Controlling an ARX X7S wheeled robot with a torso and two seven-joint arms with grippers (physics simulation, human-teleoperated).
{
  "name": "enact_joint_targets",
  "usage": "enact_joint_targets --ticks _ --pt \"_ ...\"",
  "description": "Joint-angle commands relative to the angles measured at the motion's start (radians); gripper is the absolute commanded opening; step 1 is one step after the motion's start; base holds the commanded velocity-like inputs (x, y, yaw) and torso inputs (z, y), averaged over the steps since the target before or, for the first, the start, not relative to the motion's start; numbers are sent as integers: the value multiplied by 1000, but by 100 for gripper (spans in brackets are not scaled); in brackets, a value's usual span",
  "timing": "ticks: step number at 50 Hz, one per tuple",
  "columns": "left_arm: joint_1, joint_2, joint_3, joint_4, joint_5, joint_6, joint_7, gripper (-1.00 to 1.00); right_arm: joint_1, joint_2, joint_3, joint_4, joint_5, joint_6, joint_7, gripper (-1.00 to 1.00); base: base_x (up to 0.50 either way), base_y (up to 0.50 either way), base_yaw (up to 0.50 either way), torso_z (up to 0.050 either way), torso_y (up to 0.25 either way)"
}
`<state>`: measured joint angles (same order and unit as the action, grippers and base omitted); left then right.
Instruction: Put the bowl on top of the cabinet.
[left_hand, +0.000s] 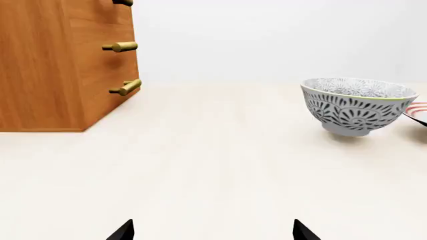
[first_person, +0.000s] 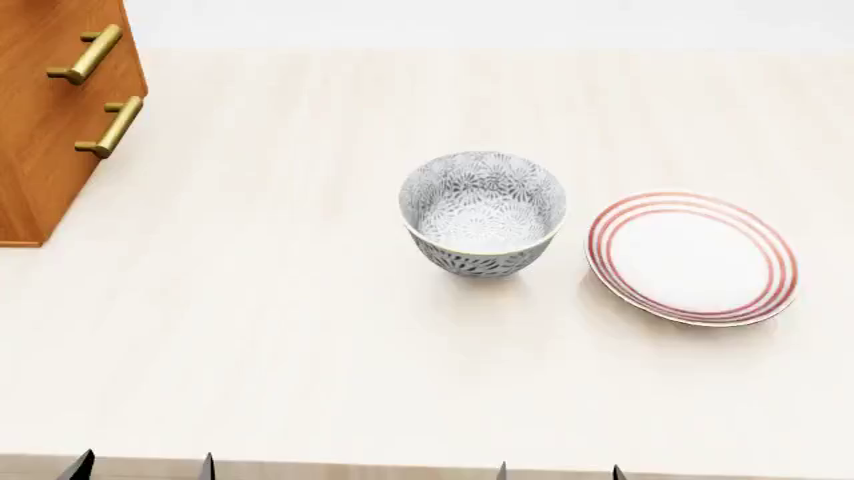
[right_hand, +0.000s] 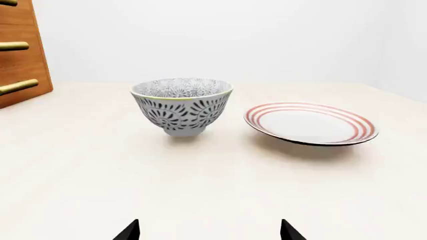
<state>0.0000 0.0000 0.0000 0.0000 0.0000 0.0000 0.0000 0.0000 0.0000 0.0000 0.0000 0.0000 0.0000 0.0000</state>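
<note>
The bowl (first_person: 482, 212), white with a dense grey-black leaf pattern and a thin yellowish rim, stands upright on the pale table (first_person: 294, 330) near the middle; it also shows as the bowl (left_hand: 356, 105) and the bowl (right_hand: 181, 105). The orange-brown cabinet (first_person: 47, 110) with brass bar handles stands at the far left, its top out of view; the left wrist view shows the cabinet (left_hand: 60, 65). My left gripper (first_person: 143, 468) and right gripper (first_person: 558, 472) hang at the table's near edge, both open and empty, well short of the bowl. Only their dark fingertips (left_hand: 123, 231) show.
A flat white plate (first_person: 691, 257) with red rings lies just right of the bowl, close beside it; the right wrist view shows the plate (right_hand: 310, 123) too. A pale wall runs behind the table.
</note>
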Motion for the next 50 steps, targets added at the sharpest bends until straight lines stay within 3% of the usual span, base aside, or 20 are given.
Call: enact_joint_targets --ticks 1,25,50 --pt "1 -12 8 -3 -12 18 -44 100 -2 17 -21 -6 16 5 16 100 0 0 0 0 0" --pt "1 -70 78 -17 -93 53 -66 100 20 62 -73 -11 82 77 85 100 0 0 0 0 0" --pt "19 -101 126 2 -95 77 -100 100 12 81 -104 -9 63 26 178 100 0 24 0 0 0"
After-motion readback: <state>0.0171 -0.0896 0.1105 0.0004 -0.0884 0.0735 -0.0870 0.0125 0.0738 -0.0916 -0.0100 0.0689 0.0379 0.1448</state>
